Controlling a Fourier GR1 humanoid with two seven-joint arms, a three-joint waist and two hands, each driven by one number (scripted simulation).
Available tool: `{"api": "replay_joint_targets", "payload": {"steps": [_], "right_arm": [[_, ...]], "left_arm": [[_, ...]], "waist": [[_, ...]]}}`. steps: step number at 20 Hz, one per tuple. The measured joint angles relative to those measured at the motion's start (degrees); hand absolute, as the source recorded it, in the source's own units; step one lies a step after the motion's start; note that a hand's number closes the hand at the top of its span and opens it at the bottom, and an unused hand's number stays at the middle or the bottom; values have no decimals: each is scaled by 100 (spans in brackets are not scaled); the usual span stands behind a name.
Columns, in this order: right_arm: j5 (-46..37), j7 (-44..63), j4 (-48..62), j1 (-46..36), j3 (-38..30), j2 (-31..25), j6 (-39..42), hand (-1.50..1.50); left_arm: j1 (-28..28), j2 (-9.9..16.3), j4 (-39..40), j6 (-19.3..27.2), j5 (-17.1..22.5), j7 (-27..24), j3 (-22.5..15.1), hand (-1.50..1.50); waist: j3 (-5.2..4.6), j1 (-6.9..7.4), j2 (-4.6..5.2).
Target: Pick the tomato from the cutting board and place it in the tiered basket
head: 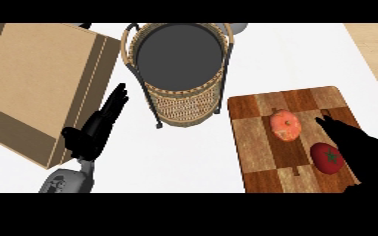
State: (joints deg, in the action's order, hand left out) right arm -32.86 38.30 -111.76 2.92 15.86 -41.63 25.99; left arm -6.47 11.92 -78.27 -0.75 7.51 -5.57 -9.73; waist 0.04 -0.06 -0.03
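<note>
A: At four o'clock on the counter, the tomato (326, 157) is being shown lying on the cutting board (258, 145), near the board's lower right corner. The right hand (354, 142) is being held just beside it, on its three o'clock side, with straight fingers stretched toward eleven o'clock; nothing is being held.

B: And at seven o'clock?

A: The left hand (92, 132) is being kept open and at rest there, fingers straight and pointing up toward twelve, next to the cardboard box (44, 85).

B: What is being risked from here?

A: A peach-coloured fruit (285, 125) is lying just beside the tomato, at its eleven o'clock. The two are not touching. If the fingers are being closed too far toward eleven, the wrong fruit could be caught or nudged away. The tomato, being round, could also be rolled off the board's edge if it is being pushed and not enclosed.

B: And the tiered basket (181, 107)?

A: It is standing at twelve o'clock, close beside the board. Its rim and dark frame could be clipped during the carry if the hand is being brought in low.
</note>
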Motion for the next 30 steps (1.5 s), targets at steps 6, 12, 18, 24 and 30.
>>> {"api": "replay_joint_targets", "payload": {"steps": [6,12,18,24,30], "right_arm": [[-390,-626,565,86,-330,271,19,-150],[-813,-1099,965,141,-476,579,52,-150],[-1198,-1602,1526,43,-547,978,-127,150],[-1262,-2394,1715,-12,-698,1184,-634,150],[-1512,-2710,1644,-42,-832,1423,-674,150]], "left_arm": [[-36,-119,110,-83,-161,-28,145,0],[78,-192,-95,-182,-286,76,230,0],[9,-319,37,-280,-390,20,335,0],[-11,-313,-3,-334,-422,92,430,0],[0,-356,-44,-487,-442,138,556,0]], "waist": [[-2,-1,2],[-4,3,-1],[-3,0,3],[-5,3,0],[-5,0,0]]}}
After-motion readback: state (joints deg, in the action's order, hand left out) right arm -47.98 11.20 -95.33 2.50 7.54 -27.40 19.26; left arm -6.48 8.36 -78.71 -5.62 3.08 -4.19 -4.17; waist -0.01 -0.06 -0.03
